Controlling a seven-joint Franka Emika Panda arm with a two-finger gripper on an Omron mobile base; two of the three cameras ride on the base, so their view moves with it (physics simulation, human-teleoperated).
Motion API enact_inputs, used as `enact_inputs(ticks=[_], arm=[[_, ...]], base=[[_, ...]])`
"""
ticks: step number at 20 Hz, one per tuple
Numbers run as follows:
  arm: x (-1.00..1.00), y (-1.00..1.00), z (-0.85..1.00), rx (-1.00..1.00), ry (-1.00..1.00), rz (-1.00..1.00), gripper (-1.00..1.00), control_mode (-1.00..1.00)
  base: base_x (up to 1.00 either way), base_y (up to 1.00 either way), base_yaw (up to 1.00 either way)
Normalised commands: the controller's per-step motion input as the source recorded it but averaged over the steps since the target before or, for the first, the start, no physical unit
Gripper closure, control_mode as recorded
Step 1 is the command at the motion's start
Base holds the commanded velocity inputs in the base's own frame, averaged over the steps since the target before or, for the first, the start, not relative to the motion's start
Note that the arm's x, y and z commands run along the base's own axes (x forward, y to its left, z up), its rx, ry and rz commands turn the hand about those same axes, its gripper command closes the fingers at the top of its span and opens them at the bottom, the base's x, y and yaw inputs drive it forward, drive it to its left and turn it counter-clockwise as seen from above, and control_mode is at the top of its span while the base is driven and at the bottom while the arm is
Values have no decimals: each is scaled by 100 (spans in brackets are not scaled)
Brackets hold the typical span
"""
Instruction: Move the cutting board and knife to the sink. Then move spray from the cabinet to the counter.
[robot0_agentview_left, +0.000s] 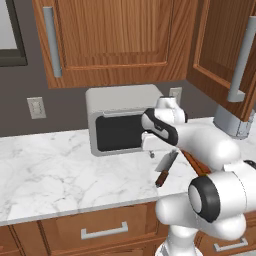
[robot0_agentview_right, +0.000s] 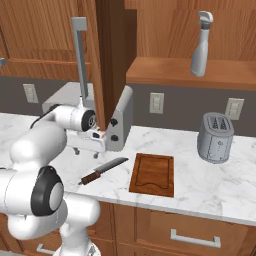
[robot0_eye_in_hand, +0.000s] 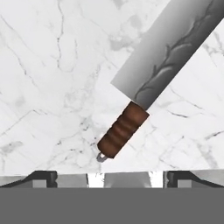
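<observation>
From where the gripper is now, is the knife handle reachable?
Probably yes. The open gripper hangs above the knife, which lies flat on bare counter, apart from the cutting board; nothing sits between.

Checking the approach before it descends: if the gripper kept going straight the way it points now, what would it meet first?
Probably the knife lying on the counter; the open gripper points down near its handle, though depth is uncertain.

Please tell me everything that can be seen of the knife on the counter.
The knife is an ordinary kitchen knife, with a fairly long, pointed grey blade marked by dark veins and a ribbed reddish-brown wooden handle ending in a small metal tip. It lies flat on the white marble counter, near the front edge, beside the cutting board and apart from it. The open gripper hovers above it; nothing holds it.
</observation>
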Motion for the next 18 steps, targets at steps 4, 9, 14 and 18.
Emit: enact_inputs(ticks=[4,9,14,18], arm=[[0,-1,-33,0,5,-10,-100,-100],[0,0,-51,0,5,-12,-100,-100],[0,0,-47,0,6,-11,-100,-100],[-3,-1,-37,0,4,-9,-100,-100]], base=[[0,0,0],[0,0,0],[0,0,0],[0,0,0]])
